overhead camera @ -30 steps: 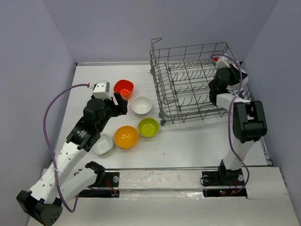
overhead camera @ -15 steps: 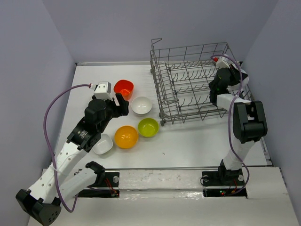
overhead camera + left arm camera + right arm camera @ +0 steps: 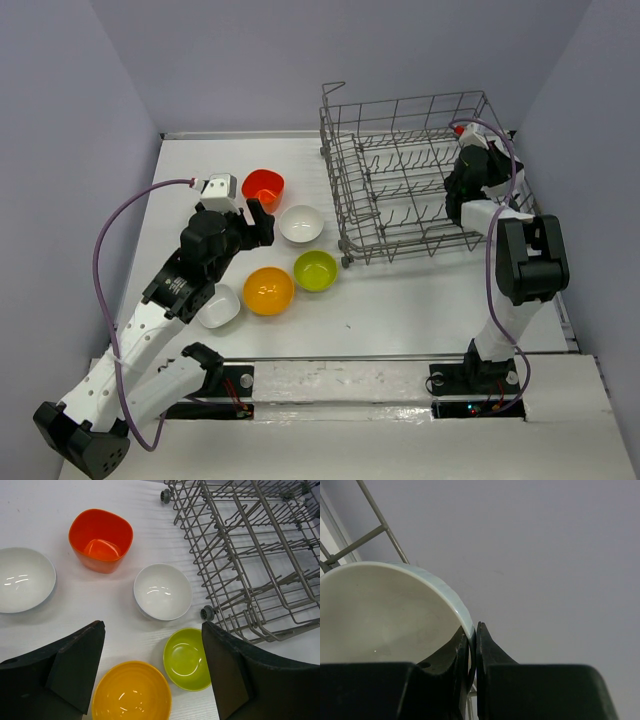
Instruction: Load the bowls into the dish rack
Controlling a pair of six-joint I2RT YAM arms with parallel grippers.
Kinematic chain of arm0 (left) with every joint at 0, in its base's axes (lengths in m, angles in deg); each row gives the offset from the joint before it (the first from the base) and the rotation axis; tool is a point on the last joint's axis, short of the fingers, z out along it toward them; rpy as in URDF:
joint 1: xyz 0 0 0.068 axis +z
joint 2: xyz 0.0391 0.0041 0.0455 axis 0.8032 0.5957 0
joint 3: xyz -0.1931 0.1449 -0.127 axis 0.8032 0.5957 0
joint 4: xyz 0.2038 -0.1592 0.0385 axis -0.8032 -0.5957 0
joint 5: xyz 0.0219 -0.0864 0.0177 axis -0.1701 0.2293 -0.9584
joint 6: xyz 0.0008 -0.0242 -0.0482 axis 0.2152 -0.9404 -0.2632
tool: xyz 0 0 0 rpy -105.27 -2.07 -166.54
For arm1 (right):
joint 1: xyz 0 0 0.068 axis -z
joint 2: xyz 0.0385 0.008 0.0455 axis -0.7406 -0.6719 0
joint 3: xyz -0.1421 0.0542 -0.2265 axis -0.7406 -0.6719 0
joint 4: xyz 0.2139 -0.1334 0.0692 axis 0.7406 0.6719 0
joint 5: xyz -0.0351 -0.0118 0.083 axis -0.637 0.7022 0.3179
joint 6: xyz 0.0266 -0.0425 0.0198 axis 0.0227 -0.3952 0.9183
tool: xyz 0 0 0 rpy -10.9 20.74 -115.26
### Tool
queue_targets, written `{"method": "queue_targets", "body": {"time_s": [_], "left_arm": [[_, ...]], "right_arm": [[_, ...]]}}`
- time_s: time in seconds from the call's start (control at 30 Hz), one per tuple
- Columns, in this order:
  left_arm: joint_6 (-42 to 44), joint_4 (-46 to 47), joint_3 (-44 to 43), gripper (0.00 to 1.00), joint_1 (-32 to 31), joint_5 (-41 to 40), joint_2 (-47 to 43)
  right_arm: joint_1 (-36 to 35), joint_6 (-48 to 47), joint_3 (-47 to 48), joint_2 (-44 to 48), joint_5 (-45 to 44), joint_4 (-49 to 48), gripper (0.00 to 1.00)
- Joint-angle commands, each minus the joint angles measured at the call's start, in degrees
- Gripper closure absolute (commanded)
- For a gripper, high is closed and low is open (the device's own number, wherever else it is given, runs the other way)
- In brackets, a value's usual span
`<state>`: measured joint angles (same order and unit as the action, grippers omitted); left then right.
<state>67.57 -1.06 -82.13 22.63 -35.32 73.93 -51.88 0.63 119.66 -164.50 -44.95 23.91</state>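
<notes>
Bowls [image 3: 301, 224]: six loose on the table [image 3: 400, 300] at the dish rack's [image 3: 420, 175] 9 o'clock, none visibly racked, a seventh, white bowl [image 3: 380, 615] rim-pinched by the right gripper [image 3: 473, 635] at the rack's 3 o'clock edge, left gripper [image 3: 152, 625] spread wide above the cluster.
</notes>
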Motion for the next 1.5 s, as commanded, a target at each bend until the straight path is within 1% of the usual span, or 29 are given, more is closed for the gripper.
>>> {"method": "queue_targets", "body": {"time_s": [0.0,0.33,0.53,0.73,0.87,1.17,1.3,1.47], "left_arm": [[0.86,1.5,0.3,0.12,-0.48,-1.0,-0.26],[0.95,1.42,0.3,0.12,-0.57,-1.18,-0.34],[0.95,1.42,0.3,0.12,-0.66,-1.09,-0.26],[1.04,1.42,0.22,0.11,-0.74,-1.09,-0.08],[1.12,1.24,0.22,0.11,-1.01,-1.35,0.27],[1.12,0.98,0.22,0.1,-1.8,-2.49,-0.26],[1.13,0.89,0.3,0.09,-2.24,-2.85,-0.26],[1.21,0.89,0.3,0.09,-2.59,-3.2,-0.25]], "right_arm": [[1.2,2.97,-3.85,-1.01,0.47,-1.64,0.99],[1.2,5.35,-4.82,-0.04,1.52,1.53,0.99],[1.2,5.0,-4.82,-0.13,1.7,1.09,0.99],[1.73,0.53,-4.38,0.22,2.57,-1.37,0.99],[1.73,-0.54,-3.77,1.45,2.75,1.7,0.99],[1.73,-3.08,-4.91,2.42,3.19,2.15,0.99],[1.73,-7.21,-5.0,1.72,2.66,-3.38,0.99],[1.73,-10.12,-4.47,1.28,2.49,-5.33,0.99]]}}
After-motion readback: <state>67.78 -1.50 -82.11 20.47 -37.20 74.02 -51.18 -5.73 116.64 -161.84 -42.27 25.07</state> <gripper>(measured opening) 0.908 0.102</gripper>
